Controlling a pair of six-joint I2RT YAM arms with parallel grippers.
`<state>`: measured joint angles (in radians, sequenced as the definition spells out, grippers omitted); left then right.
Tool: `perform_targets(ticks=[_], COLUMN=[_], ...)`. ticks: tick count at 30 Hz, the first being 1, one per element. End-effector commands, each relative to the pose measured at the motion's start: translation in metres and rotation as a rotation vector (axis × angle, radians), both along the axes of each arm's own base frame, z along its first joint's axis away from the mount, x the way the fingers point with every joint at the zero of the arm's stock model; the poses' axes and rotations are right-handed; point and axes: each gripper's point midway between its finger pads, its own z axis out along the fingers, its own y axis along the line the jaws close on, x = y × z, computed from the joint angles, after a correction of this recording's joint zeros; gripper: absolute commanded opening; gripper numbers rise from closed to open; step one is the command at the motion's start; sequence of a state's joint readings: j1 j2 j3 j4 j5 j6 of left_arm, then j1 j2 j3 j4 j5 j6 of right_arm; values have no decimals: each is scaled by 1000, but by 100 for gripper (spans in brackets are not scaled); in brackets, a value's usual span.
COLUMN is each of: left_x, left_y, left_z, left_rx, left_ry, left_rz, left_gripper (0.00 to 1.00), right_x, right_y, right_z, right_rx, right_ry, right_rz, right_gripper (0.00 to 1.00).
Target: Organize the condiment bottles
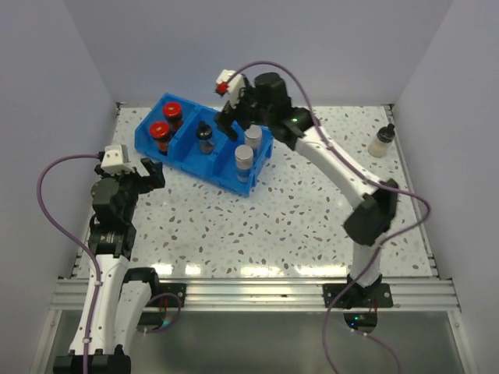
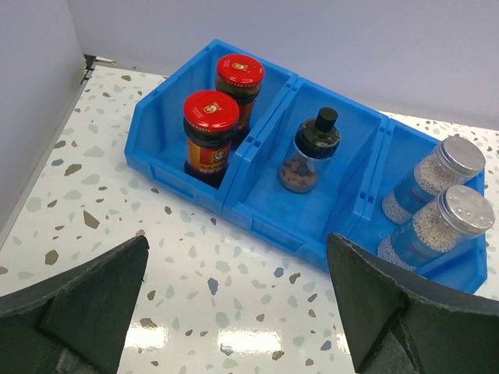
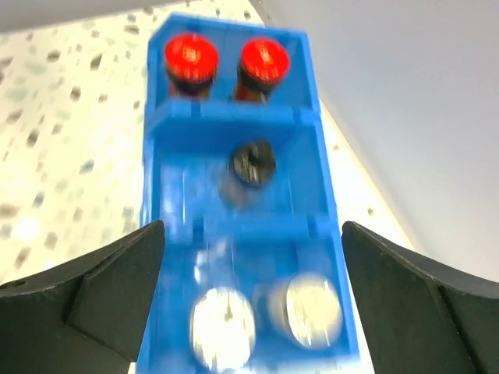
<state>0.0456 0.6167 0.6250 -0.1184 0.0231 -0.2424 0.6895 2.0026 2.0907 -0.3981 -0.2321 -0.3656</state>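
From above: five bottles (image 1: 204, 137) sit in the bin (image 1: 146, 134); a lone bottle (image 1: 382, 142) stands on the worktop (image 1: 273, 222), far right. Left wrist: left jaws spread, empty. Right wrist: right jaws spread above the bin; dipping lower could topple bottles.

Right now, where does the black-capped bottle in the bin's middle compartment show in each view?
Top external: black-capped bottle, up and left of centre, in the middle compartment of the bin.
Left wrist: just right of centre, same compartment.
Right wrist: near centre, slightly high, seen from above and blurred.
Shared landmark: the two red-capped jars in the end compartment next to it, visible in all three views.
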Motion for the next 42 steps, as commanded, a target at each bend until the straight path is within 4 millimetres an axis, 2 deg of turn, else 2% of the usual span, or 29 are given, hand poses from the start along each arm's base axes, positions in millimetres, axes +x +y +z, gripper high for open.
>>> perform_targets(ticks=[1, 2, 3, 4, 5, 6, 7, 8, 9, 10, 11, 12, 13, 14, 16, 19, 20, 21, 22, 23, 24, 25, 27, 28, 31, 35, 40, 41, 42], left_x=[1, 1, 1, 1, 1, 1, 1, 1, 2, 2, 2, 2, 2, 2, 3, 3, 3, 3, 3, 3, 3, 3, 2, 3, 2, 2, 2, 2, 3], left_y=[-4, -7, -8, -10, -11, -12, -12, -13, -14, -15, -16, -16, -17, -17, -17, -18, -19, -19, -19, -19, -19, -18, -18, -18, -18, -18, -18, -18, -17], left_z=[16, 16, 18, 18, 18, 18, 17, 17, 17, 17, 17, 16, 16, 15, 15, 15, 14, 13, 14, 14, 14, 16, 16, 15, 16, 16, 15, 15, 16], left_rx=[13, 8, 6, 5, 0, 0, -2, -4, -6, -7, -9, -10, -12, -12, -12, -12, -13, -13, -13, -11, -11, -9, -9, -9, -7, -7, -6, -6, -4], left_ry=[-69, -72, -78, -76, -76, -78, -75, -76, -75, -75, -75, -73, -72, -70, -69, -70, -66, -64, -66, -66, -66, -70, -70, -67, -70, -70, -67, -66, -69], left_rz=[-29, -43, -50, -58, -65, -68, -71, -77, -82, -85, -89, -94, -97, -98, -98, -103, -104, -104, -104, -103, -103, -102, -100, -99, -100, -102, -100, -99, -97], left_gripper=[100, 100, 100, 100, 100, 100, 100, 100, 100, 100, 100, 100, 100, 100, 100, 100, 100, 100, 100, 100, 100, 100, 100, 100, 100, 100, 100, 100, 100], right_x=[-39, -45, -47, -46, -51, -51, -46, -49, -46, -42, -46, -43, -40, -40, -32, -15, -5, 3, 8, 19, 26, 32, 46, 51, 67, 89, 109, 115, 117], right_y=[-81, -101, -123, -161, -183, -206, -246, -268, -289, -328, -346, -363, -398, -411, -445, -481, -489, -496, -506, -512, -518, -523, -535, -540, -551, -562, -567, -569, -571], right_z=[23, -16, -20, -12, -40, -50, -48, -72, -78, -84, -100, -104, -110, -126, -133, -153, -147, -166, -168, -161, -177, -179, -174, -183, -177, -186, -202, -197, -205], right_rx=[-14, -62, -71, -51, -58, -59, -36, -38, -25, -13, -2, 12, 23, 33, 57, 71, 92, 81, 92, 120, 112, 127, 160, 160, 197, 217, 237, 254, 250], right_ry=[-1, 75, 89, 85, 164, 198, 202, 259, 263, 272, 310, 311, 319, 358, 351, 374, 366, 408, 415, 401, 427, 428, 406, 420, 380, 363, 391, 378, 389], right_rz=[-15, -52, -114, -202, -269, -329, -430, -493, -553, -665, -722, -774, -877, -927, -1034, -1157, -1185, -1211, -1243, -1267, -1293, -1306, -1370, -1387, -1443, -1480, -1501, -1510, -1519], right_gripper=[99, 99, 99, 99, 99, 98, 99, 99, 99, 99, 98, 98, 98, 98, 98, 98, 98, 98, 98, 98, 98, 98, 98, 98, 98, 97, 96, 96, 95])
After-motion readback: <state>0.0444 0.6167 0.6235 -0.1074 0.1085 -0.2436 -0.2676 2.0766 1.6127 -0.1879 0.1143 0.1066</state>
